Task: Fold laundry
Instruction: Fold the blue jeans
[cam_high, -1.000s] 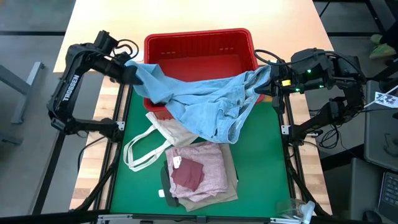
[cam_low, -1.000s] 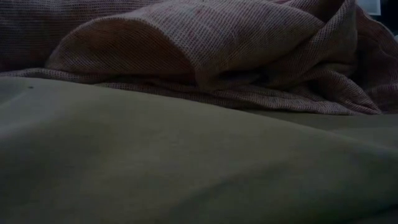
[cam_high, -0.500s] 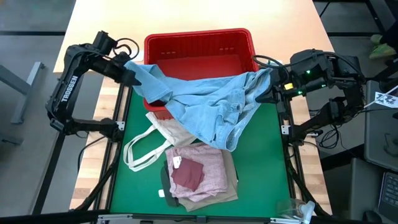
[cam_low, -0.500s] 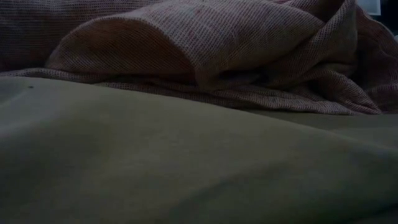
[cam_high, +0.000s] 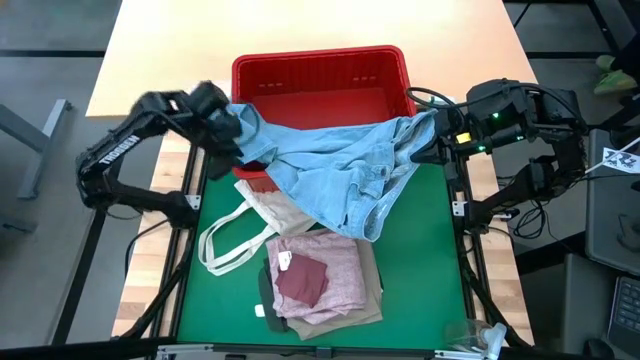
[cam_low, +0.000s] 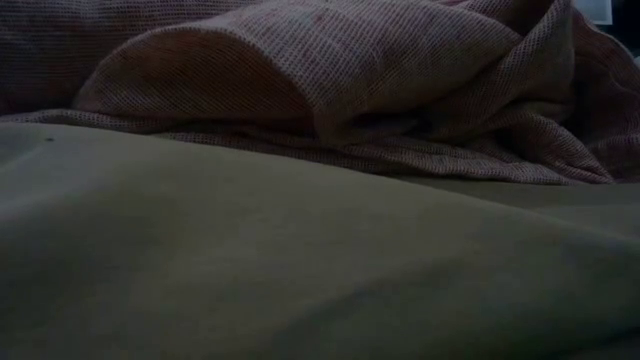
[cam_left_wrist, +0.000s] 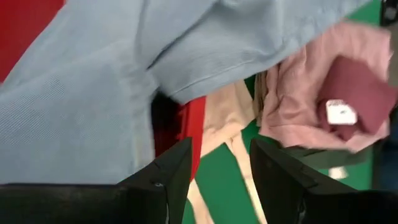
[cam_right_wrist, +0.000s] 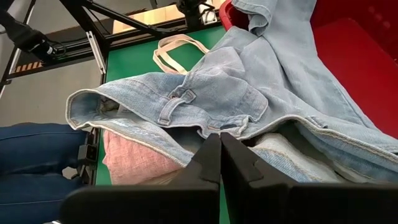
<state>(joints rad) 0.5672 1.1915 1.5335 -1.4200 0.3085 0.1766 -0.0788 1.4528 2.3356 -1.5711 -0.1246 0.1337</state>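
**Jeans lifted between two arms, mid-spread**

Right gripper (cam_high: 432, 140): I have it at the right edge of the table, fingers pinched together on a hem of the light blue denim jeans (cam_high: 335, 165); its wrist view shows the fingers (cam_right_wrist: 219, 163) meeting with denim bunched just past them.

Left gripper (cam_high: 228, 128): at the near-left corner of the red plastic basket (cam_high: 320, 70), against the other end of the jeans. In its wrist view the fingers (cam_left_wrist: 173, 168) stand apart with nothing between the tips; I cannot tell if it holds cloth.

Step in hand, as I judge it: drawing the jeans out flat for folding. Next I need a sure left-hand grip, then to pull the denim taut and clear of the basket rim.

Count:
- Jeans: one, draped from basket to green mat (cam_high: 420, 260).
- Mottled pink top (cam_high: 335, 270): one, on the near pile.
- Beige trousers (cam_high: 372, 300): one, under it.
- White tote bag (cam_high: 250, 225): one, beside the pile.
- Basket: one.
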